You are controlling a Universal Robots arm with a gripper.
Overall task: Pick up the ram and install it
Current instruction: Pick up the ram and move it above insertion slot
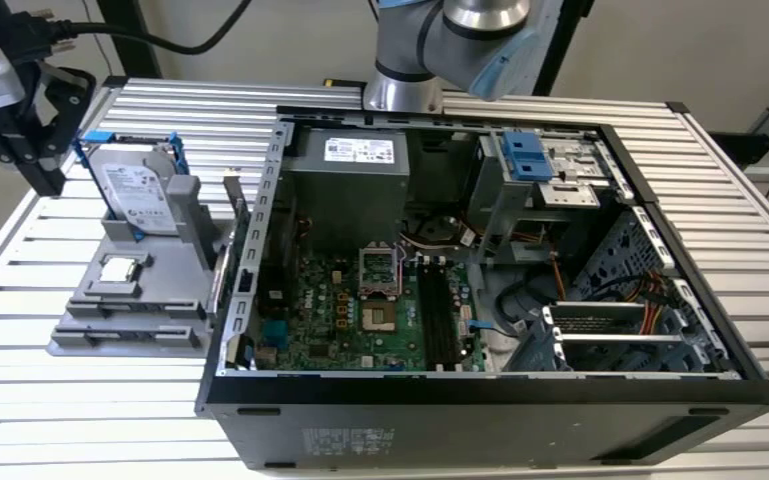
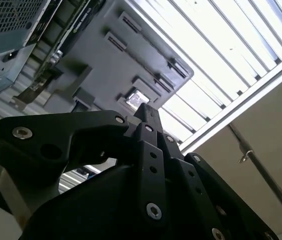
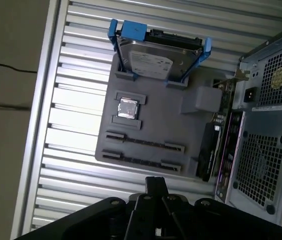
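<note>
End effector: the end effector (image 3: 156, 186) hung above the gray tray (image 3: 156, 120), over the desk (image 1: 91, 400) at the exterior view's left. In both wrist views its fingers (image 2: 148, 135) looked pressed together, with nothing between them.

Tray: it carried a hard drive (image 3: 151, 62) standing on edge in a blue frame, a small square processor chip (image 3: 127, 108), and two long holders (image 3: 143, 144). Both holders held a ram stick.

Ram: as best I could judge, the ram (image 1: 430, 312) was the dark strip standing in each long holder on the tray. That reading was not certain.

Direction: from the end effector the ram lay toward the exterior view's front and right, on the tray, outside the case. The two were well apart.

Long axis: the strip ran left to right in the exterior view, in line with its holder.

Nearer arm: there was one arm only, so no choice arose.

Work so far: with the holders filled and the fingers empty, I judged the stick to be not yet lifted.
</note>
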